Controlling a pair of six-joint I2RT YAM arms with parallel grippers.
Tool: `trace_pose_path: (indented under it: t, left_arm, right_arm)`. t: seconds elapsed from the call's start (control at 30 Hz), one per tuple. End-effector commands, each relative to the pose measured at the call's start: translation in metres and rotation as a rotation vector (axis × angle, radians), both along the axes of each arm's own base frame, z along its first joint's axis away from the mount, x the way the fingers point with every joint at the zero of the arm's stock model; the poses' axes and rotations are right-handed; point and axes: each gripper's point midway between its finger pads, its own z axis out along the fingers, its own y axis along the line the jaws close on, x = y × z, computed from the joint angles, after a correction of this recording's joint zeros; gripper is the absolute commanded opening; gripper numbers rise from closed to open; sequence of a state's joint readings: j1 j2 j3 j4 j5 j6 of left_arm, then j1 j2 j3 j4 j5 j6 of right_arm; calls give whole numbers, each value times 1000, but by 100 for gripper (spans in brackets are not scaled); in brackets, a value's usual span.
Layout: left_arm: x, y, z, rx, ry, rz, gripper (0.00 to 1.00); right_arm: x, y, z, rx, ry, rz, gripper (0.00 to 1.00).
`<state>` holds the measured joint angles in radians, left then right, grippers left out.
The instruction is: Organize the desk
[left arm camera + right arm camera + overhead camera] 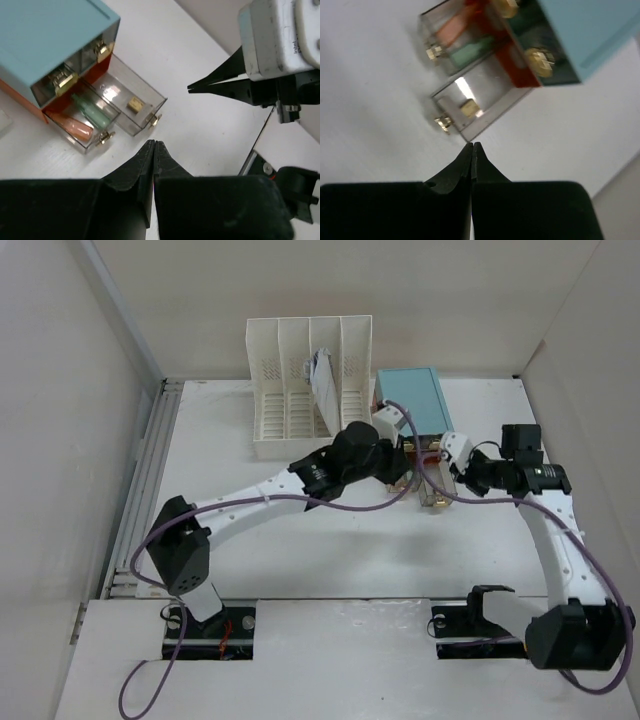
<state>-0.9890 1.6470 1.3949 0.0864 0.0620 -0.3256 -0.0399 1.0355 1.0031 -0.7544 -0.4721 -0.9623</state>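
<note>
**Desk, far side: both grippers at the open drawers**

The large flat white desk (300,560) spans beneath my arms. On its far side, the small teal drawer box (412,398) has two clear plastic drawers (132,107) standing out. My left gripper (154,145) and right gripper (472,146) are pinched together and empty, near the drawer fronts, probably to push them in.

A white desk (330,550), scuffed in places, is being shown across the middle of the top view, and it is being bordered at the left of the frame by a grey rail (150,480). At the upper centre, a white slotted file rack (285,405) is being carried on it. Just right of that, a teal drawer box (412,400) is being carried, with two clear lower drawers (125,107) being left pulled out over the surface.
</note>
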Motion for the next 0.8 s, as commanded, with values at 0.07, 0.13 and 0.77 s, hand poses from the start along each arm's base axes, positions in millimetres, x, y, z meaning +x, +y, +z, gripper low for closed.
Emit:
trace_pose_path:
  t: [0.07, 0.13, 0.77]
  left_arm:
    - [-30, -11, -94, 96, 135, -198, 0]
    - [-32, -13, -113, 113, 184, -223, 0]
    - [64, -33, -188, 80, 287, 74, 1]
  right_arm:
    - [-44, 29, -50, -44, 288, 548, 0]
    - [-54, 31, -58, -3, 409, 603, 0]
    - [-9, 12, -115, -75, 347, 402, 0]
